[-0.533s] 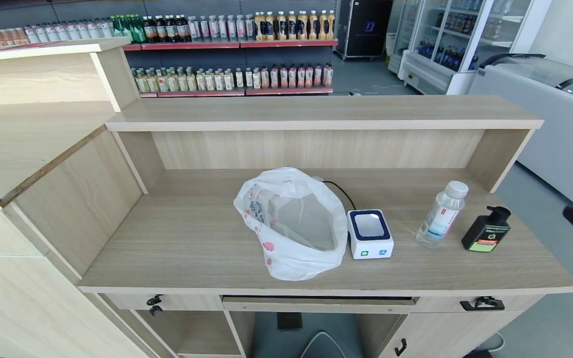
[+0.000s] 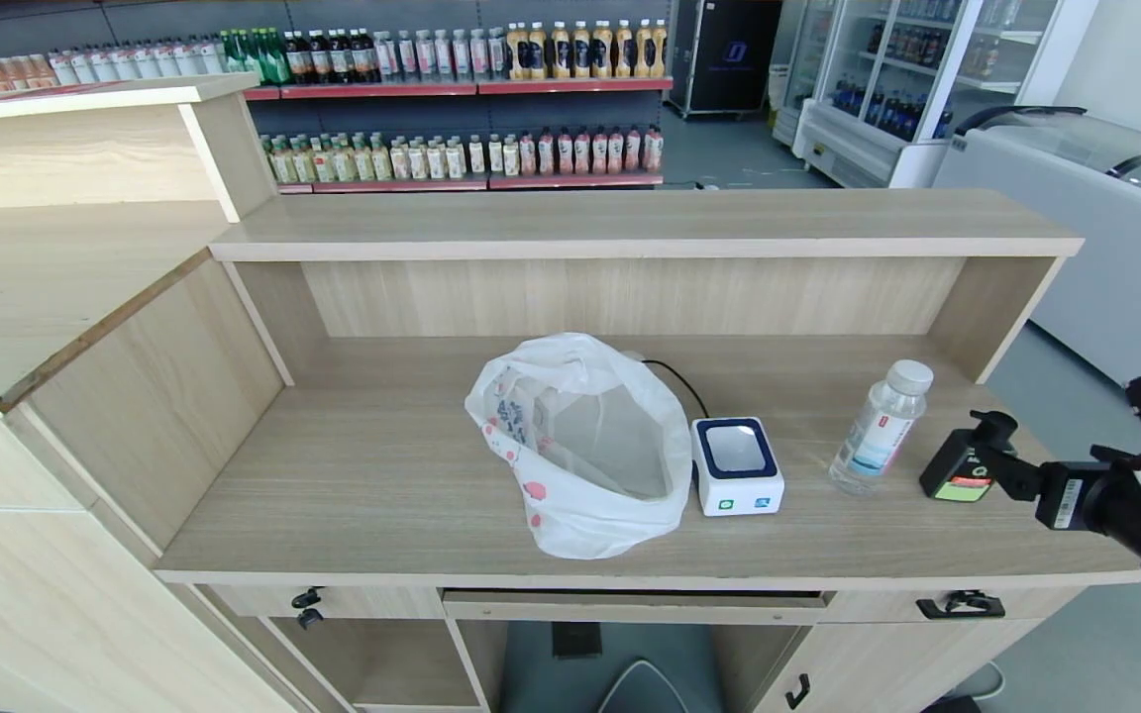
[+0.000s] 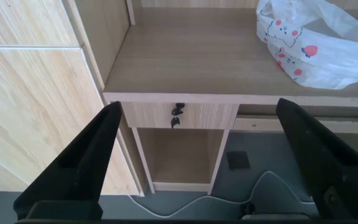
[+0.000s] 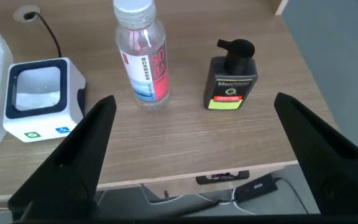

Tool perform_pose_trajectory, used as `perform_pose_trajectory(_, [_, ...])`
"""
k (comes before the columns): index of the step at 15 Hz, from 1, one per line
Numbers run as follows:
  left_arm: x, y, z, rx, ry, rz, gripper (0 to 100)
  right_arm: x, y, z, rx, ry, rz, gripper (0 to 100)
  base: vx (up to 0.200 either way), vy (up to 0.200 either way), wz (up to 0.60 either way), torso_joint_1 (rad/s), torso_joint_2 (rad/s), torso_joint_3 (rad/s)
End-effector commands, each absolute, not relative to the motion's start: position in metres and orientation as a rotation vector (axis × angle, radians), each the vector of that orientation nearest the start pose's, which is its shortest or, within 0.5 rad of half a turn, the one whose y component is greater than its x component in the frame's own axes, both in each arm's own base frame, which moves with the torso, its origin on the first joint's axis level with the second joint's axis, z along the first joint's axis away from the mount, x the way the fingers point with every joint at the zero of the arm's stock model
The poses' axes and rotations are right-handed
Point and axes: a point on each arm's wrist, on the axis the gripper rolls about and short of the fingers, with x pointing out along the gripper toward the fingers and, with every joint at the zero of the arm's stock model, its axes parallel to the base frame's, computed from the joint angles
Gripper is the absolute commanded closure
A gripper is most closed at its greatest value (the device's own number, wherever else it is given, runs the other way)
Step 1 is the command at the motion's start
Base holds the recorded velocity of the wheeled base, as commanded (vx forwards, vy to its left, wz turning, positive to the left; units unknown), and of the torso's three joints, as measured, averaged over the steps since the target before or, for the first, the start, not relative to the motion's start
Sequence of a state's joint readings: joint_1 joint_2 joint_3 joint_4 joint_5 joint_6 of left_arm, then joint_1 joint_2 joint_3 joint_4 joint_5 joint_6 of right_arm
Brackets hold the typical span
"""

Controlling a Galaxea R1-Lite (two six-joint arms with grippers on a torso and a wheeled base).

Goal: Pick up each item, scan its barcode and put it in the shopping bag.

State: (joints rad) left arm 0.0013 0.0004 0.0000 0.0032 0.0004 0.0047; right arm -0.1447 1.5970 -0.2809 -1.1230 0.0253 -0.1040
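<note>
A white shopping bag [image 2: 580,446] with pink prints lies open in the middle of the wooden counter [image 2: 372,495]; its edge appears as the bag [image 3: 309,43] in the left wrist view. Beside it sits a white barcode scanner [image 2: 737,463] [image 4: 39,99]. Further right stand a clear water bottle [image 2: 878,428] [image 4: 145,56] and a black pump bottle [image 2: 962,473] [image 4: 230,74]. My right gripper [image 2: 1006,465] [image 4: 194,102] is open, close to the pump bottle on its right. My left gripper [image 3: 199,106] is open, low in front of the counter's left end.
A raised ledge [image 2: 630,223] and back wall enclose the counter's far side, with a side panel [image 2: 164,406] at the left. The scanner's cable [image 2: 679,381] runs behind the bag. A drawer lock with keys [image 3: 176,115] hangs under the front edge.
My right arm has come into the head view from the right, and its gripper now sits next to the black pump bottle. The items on the counter have not moved.
</note>
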Motion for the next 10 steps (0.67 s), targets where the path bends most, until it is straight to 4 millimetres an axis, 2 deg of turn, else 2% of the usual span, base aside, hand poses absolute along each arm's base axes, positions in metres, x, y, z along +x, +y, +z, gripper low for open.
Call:
perform_pose_trajectory(1, [-0.023,0.0,0.075,0.005,0.003,0.003,0,0.256,-0.044,0.097,-0.133,0.273,-0.095,0,0.0,0.0,0.0,0.0,0.0,0.0])
perform_pose_trajectory(6, [-0.023,0.0,0.075,0.005,0.003,0.002,0,0.298,-0.047,0.085,-0.133,0.262,-0.083,0,0.0,0.0,0.0,0.0,0.0,0.0])
perform_pose_trajectory(10, [-0.023,0.0,0.075,0.005,0.003,0.003,0,0.325,-0.032,0.081,-0.131,0.227,0.001,0,0.0,0.0,0.0,0.0,0.0,0.0])
